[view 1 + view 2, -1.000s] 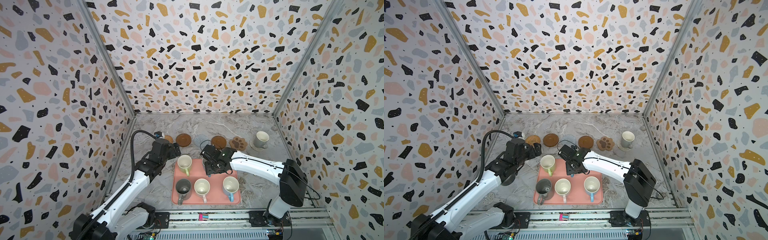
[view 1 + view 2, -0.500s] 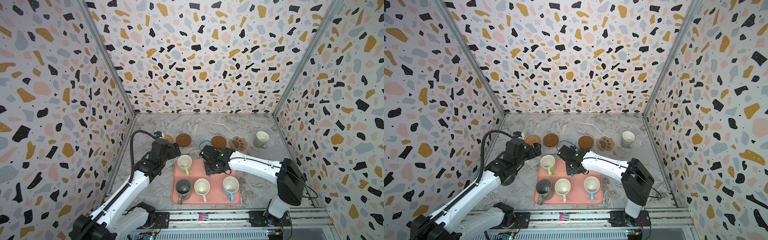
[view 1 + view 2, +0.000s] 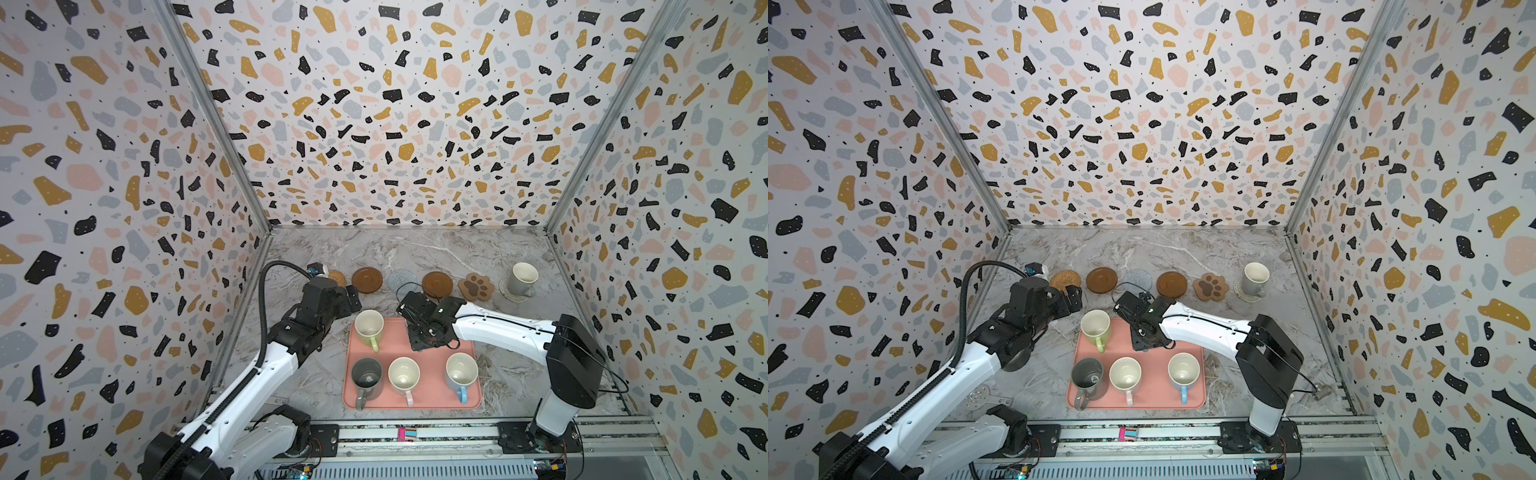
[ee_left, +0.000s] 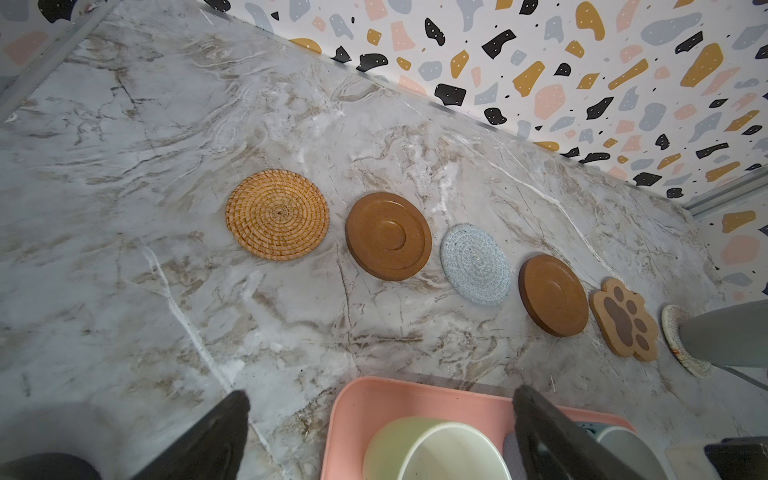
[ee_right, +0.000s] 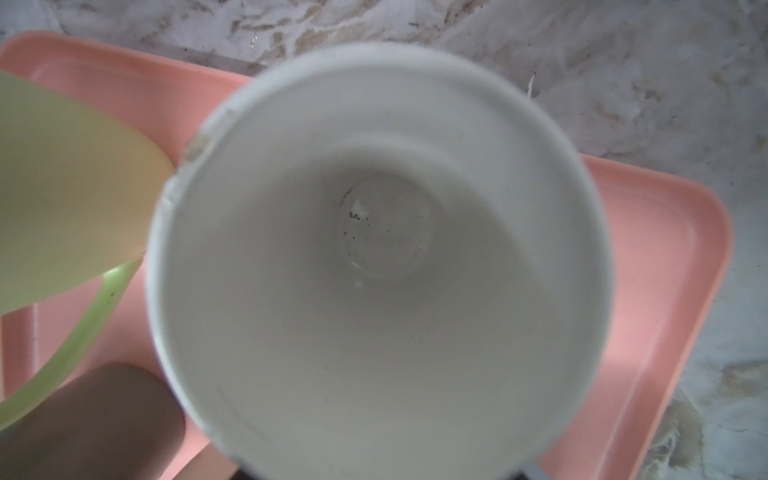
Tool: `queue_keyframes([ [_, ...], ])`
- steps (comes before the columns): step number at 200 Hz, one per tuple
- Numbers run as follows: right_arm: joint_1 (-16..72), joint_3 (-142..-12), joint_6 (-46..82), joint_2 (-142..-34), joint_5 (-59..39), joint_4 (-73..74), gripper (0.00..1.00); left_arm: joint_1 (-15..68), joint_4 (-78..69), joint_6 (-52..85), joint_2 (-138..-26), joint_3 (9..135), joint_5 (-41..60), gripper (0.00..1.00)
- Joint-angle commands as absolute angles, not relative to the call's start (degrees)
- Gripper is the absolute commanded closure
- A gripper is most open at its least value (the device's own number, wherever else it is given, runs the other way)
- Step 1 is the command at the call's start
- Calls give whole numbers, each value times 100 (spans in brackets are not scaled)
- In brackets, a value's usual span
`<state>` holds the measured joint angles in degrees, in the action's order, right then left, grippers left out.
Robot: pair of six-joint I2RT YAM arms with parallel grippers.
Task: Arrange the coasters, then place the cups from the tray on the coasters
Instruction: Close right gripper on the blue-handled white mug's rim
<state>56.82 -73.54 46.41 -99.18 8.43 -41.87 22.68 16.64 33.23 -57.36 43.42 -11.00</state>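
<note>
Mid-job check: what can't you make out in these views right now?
Right gripper: fingers hidden beneath its own body in both top views; open or shut unclear.
Mug below it: right wrist view shows only a blurred cream inside; handle unseen.
Cream coaster: mostly covered by the light grey mug.

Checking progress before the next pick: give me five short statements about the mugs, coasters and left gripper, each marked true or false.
1. The light grey mug stands on the cream coaster. True.
2. The paw-shaped coaster holds a mug. False: it is bare.
3. The left gripper is open. True.
4. The tray is empty. False: the green mug, among others, stands on it.
5. The green mug lies on its side. False: it stands upright.
</note>
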Motion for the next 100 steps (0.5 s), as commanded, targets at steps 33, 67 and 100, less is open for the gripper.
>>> queue_keyframes([
  [33, 5689, -7349, 4640, -9946, 1015, -4250, 55, 2292, 1594, 3278, -5649, 4311, -1114, 0],
  [67, 5663, -7343, 4597, -9921, 1155, -4394, 57, 2290, 1574, 3278, -5686, 4307, -1090, 0],
  [100, 5620, -7331, 4530, -9883, 1205, -4442, 59, 2290, 1564, 3277, -5735, 4352, -1081, 0],
])
